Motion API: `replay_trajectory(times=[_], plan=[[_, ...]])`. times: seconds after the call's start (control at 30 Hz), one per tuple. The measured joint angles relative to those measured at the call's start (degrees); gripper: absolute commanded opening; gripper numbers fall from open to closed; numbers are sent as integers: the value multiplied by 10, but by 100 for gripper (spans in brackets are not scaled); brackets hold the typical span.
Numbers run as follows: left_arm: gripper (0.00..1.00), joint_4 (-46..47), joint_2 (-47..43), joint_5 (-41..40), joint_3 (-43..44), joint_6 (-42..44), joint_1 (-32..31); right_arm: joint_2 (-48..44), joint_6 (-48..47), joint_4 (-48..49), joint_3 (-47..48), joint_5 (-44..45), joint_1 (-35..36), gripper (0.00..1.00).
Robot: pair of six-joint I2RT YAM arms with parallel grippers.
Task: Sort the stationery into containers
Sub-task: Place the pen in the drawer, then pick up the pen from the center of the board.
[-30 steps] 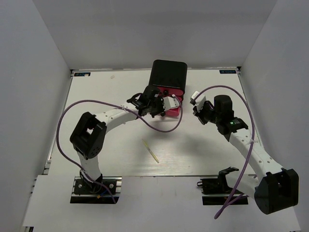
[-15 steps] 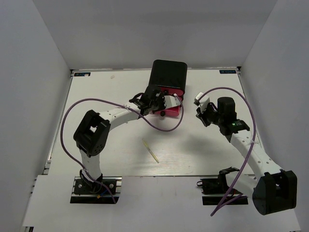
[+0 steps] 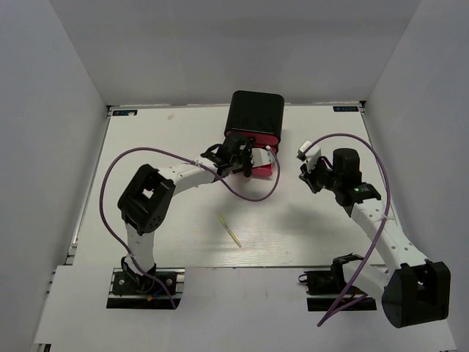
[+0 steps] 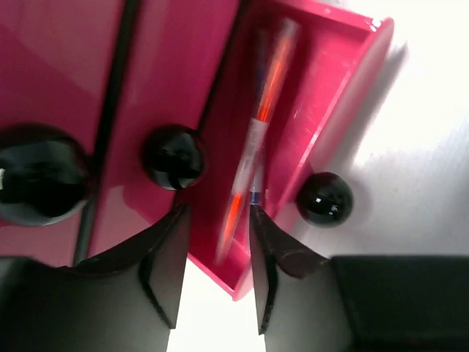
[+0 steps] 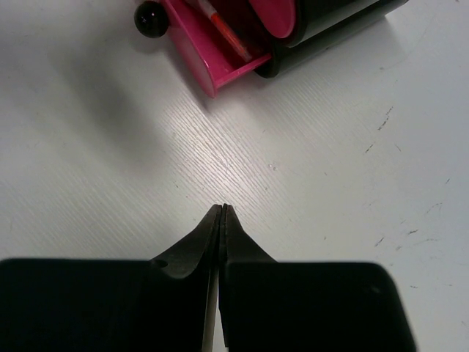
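Note:
The black cabinet (image 3: 256, 116) stands at the back middle, with pink drawer fronts and round black knobs (image 4: 174, 156). Its bottom drawer (image 4: 322, 88) is pulled out. A thin red-orange pen (image 4: 258, 125) lies blurred in it, its lower end between my left fingers without touching them. My left gripper (image 4: 218, 214) is open over the drawer's near end; it also shows in the top view (image 3: 248, 158). My right gripper (image 5: 222, 209) is shut and empty over bare table, right of the drawer (image 5: 212, 59). A yellow stick (image 3: 229, 229) lies alone on the table in front.
The white table (image 3: 161, 147) is walled at the back and sides. The purple cables of both arms loop over it. The left cable hangs just in front of the open drawer (image 3: 261, 168).
My left gripper has moved slightly back, closer over the open drawer. My right gripper has drawn a little to the right, away from the cabinet.

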Motion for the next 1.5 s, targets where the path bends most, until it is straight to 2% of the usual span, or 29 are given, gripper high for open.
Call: replay_trajectory(times=[0.2, 0.23, 0.27, 0.3, 0.33, 0.37, 0.4, 0.5, 0.57, 0.6, 0.67, 0.73, 0.77, 0.83, 0.97, 1.07, 1.17, 1.37, 1.5], plan=[[52, 43, -34, -16, -23, -6, -1, -4, 0, -1, -9, -5, -3, 3], [52, 47, -44, -19, -26, -12, -2, -4, -1, -3, -10, -6, -3, 4], [52, 51, -58, -25, -28, -21, -4, -4, -1, -5, -10, -6, -3, 10], [52, 57, -75, -32, -32, -34, -5, -4, -1, -4, -10, -6, -3, 24], [59, 64, -93, -42, -38, -52, -5, -4, -2, -5, -10, -5, -3, 45], [59, 70, -115, -58, -44, -90, -6, -4, -3, -4, -10, -3, -3, 84], [58, 68, -137, -77, -49, -135, -7, -4, 3, -3, -11, 3, -3, 90], [58, 24, -207, -112, -50, -310, -3, 0, 12, 4, -16, 35, -6, 90], [80, 8, -261, -135, -73, -430, 2, 12, 24, 5, -17, 46, -10, 90], [85, 0, -291, -143, -95, -485, 4, 19, 28, 5, -17, 48, -12, 90], [85, -24, -355, -157, -153, -605, 8, 28, 40, 4, -18, 48, -16, 90], [83, -70, -408, -170, -207, -740, 6, 29, 51, 5, -18, 46, -18, 86], [76, -97, -425, -171, -228, -803, 4, 29, 56, 6, -18, 44, -18, 86], [74, -157, -438, -164, -255, -929, 1, 30, 62, 8, -18, 41, -18, 83], [80, -268, -407, -129, -257, -1107, -5, 33, 70, 9, -18, 37, -18, 83], [82, -354, -339, -102, -210, -1196, -5, 33, 73, 9, -18, 34, -18, 81], [82, -421, -241, -65, -141, -1245, -5, 33, 75, 10, -18, 30, -18, 81], [78, -487, -101, 5, -111, -1274, -10, 30, 76, 9, -18, 31, -18, 81], [74, -507, -83, 13, -111, -1280, -21, 21, 76, 11, -24, 31, -19, 81]])
